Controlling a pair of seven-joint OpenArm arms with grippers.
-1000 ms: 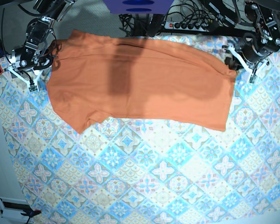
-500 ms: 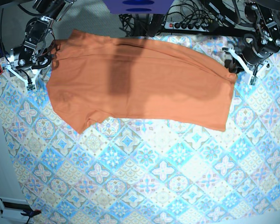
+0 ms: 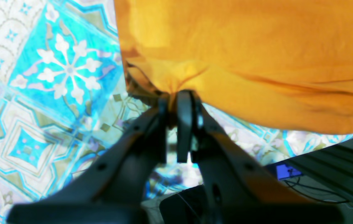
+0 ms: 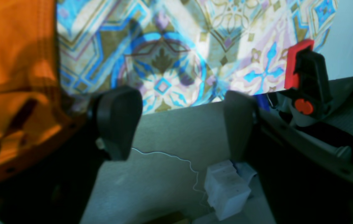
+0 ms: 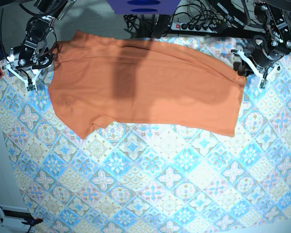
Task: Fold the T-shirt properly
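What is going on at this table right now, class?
A two-armed robot is partway through folding an orange T-shirt, which lies spread out on a patterned tablecloth. The left claw is shut on a bunched bit of the shirt's edge at one end. The right claw hangs open just beside the other end of the shirt, with nothing between its fingers.
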